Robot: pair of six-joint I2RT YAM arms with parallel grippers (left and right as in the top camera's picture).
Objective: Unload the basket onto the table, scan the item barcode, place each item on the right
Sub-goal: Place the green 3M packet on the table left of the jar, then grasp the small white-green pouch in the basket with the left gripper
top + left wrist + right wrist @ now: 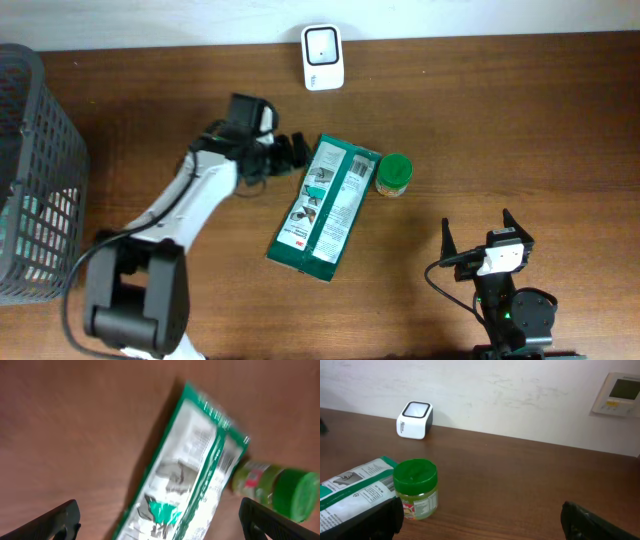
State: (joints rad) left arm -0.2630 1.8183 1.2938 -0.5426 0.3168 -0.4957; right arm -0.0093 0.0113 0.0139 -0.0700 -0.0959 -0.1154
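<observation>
Since the green-and-white packet point(325, 208) lay flat on the table point(500, 120) with the left gripper point(292, 152), just beside its top corner, and the distant right gripper point(477, 232) both gaping empty, the scan seemed pending, needing a grasp and barcode presentation toward the white scanner point(323, 58).

Lab bench staged as a shop checkout: scanner point(323, 57) on table point(500, 130); wire basket point(40, 150) to its left, wall panel point(620, 394) to its right.
</observation>
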